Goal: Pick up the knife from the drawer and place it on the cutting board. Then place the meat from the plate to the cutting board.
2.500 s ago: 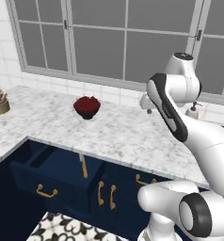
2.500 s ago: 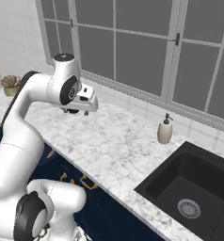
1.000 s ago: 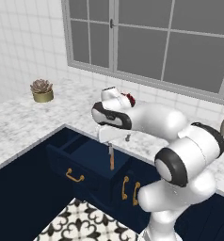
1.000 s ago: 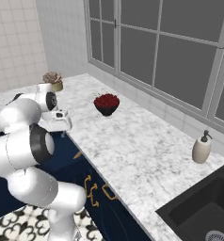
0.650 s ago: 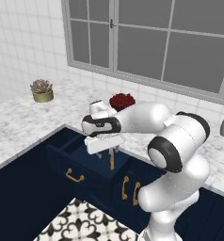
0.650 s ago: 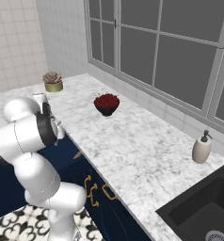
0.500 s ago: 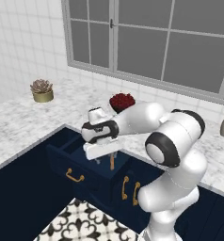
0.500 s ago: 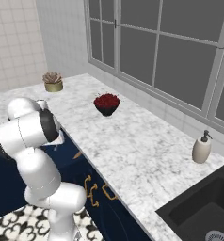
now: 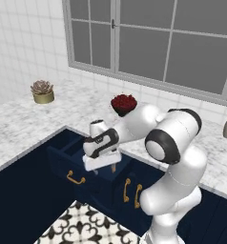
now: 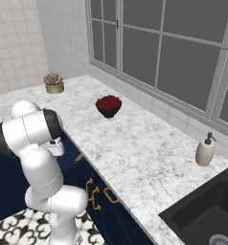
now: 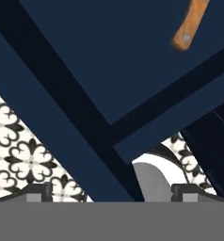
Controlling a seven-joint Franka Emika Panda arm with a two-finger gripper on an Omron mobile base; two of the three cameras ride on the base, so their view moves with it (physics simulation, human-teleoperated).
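Reaching down to open drawer's front panel; claw (image 11: 109,194) apart, empty; next: pulling drawer further open by its front.

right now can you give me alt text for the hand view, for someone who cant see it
Looking down into an open navy drawer, the brown wooden handle end of a knife pokes in at the top right corner. Below the drawer's dark edges lies a black-and-white patterned tile floor.
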